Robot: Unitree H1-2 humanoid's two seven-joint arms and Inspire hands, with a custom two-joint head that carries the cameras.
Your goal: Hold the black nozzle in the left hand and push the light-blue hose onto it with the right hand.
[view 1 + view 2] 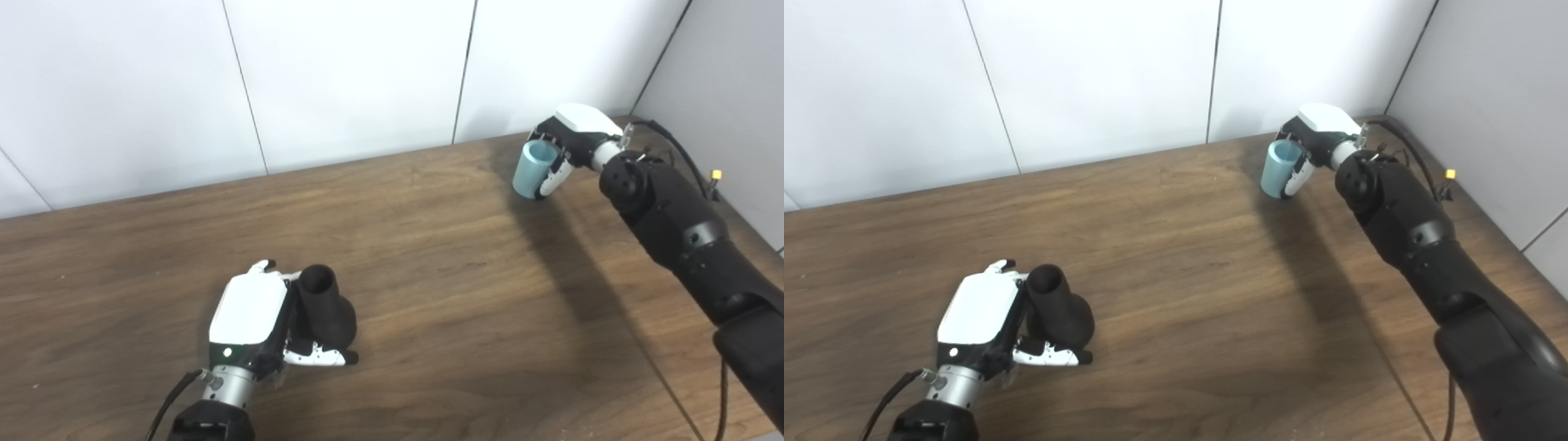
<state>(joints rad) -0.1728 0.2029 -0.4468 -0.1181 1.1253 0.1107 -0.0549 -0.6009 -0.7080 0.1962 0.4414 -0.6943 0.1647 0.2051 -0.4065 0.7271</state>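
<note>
The black nozzle [326,309] stands upright on the wooden table at the lower left, its open narrow end pointing up. My left hand [254,318] wraps it from the left, thumb under its wide base. Far off at the back right, my right hand [566,147] is shut on the light-blue hose [531,168], a short pale tube with its open end facing up. In the right eye view the same nozzle [1056,312] and hose [1280,166] appear, wide apart across the table.
The wooden table [429,257] runs from the white panelled wall at the back to the grey side wall on the right. My right arm [680,239] stretches along the right edge, with a cable and a yellow connector [715,175] beside it.
</note>
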